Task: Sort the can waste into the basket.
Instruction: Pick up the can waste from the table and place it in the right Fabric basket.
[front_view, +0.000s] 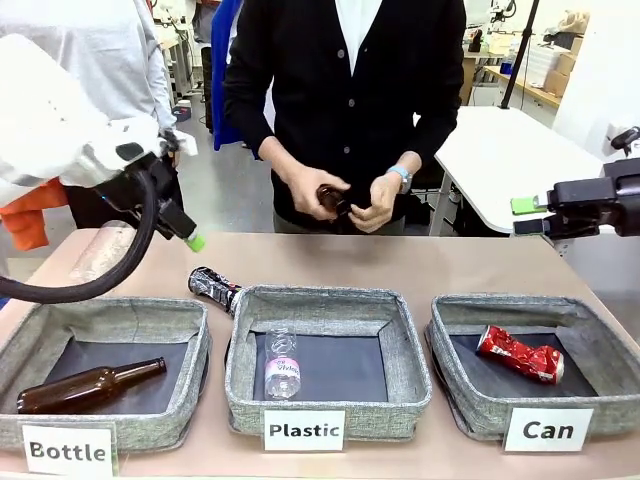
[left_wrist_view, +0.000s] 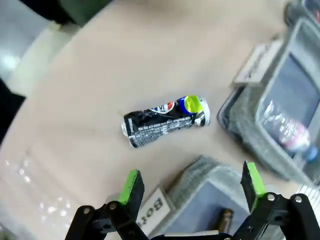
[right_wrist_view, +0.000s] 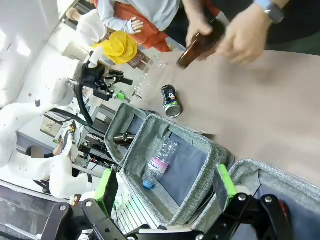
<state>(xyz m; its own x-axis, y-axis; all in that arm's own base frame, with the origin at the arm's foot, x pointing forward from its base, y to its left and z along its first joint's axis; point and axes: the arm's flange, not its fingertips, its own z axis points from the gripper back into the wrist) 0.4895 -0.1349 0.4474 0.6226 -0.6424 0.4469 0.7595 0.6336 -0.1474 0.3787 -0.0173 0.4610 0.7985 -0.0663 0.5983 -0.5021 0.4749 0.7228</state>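
A crushed black can (front_view: 213, 287) with blue-white marks lies on the table behind the gap between the "Bottle" and "Plastic" bins. In the left wrist view this black can (left_wrist_view: 165, 119) lies ahead of my open left gripper (left_wrist_view: 192, 185), well apart from it. From the front, the left gripper (front_view: 192, 238) hangs above the table's left side. A crushed red can (front_view: 520, 353) lies inside the grey basket (front_view: 600, 350) labelled "Can". My right gripper (front_view: 525, 215) is open, high at the right above that basket (right_wrist_view: 280, 175); the black can (right_wrist_view: 171, 101) lies far ahead of it.
A person at the far side holds a brown glass bottle (front_view: 335, 200) in both hands above the table. The "Bottle" bin (front_view: 190, 330) holds a brown bottle (front_view: 90, 385). In the "Plastic" bin (front_view: 400, 345) lies a clear plastic bottle (front_view: 283, 365).
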